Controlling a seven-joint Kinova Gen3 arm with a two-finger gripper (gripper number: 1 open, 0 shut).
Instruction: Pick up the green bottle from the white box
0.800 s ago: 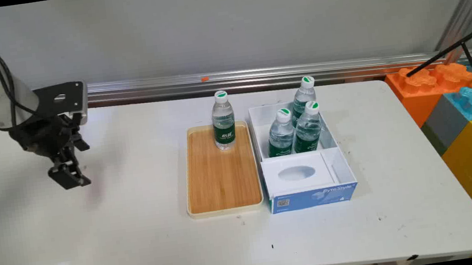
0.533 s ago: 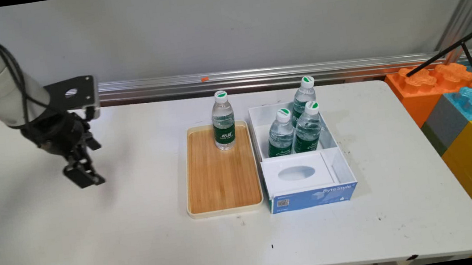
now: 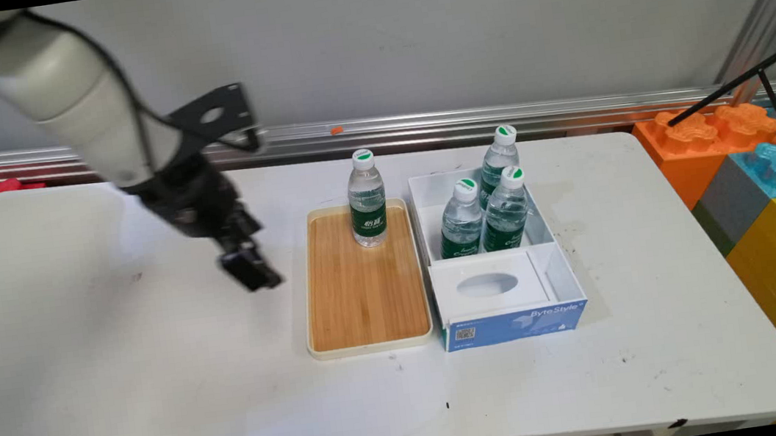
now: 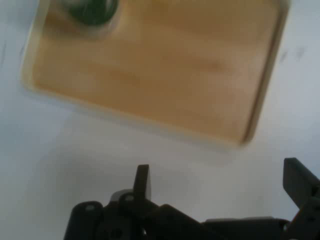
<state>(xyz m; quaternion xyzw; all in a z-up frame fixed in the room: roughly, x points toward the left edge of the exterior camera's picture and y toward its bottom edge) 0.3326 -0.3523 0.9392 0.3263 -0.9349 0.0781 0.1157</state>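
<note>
Now, pincer point(image 3: 252, 273) spread wide, empty, above table point(image 3: 118, 370) — wooden tray point(image 3: 363, 288) just beside (bottle point(image 3: 366, 198) on it).

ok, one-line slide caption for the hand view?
Open gripper above the white table, beside a wooden tray with a bottle at its far corner.
</note>
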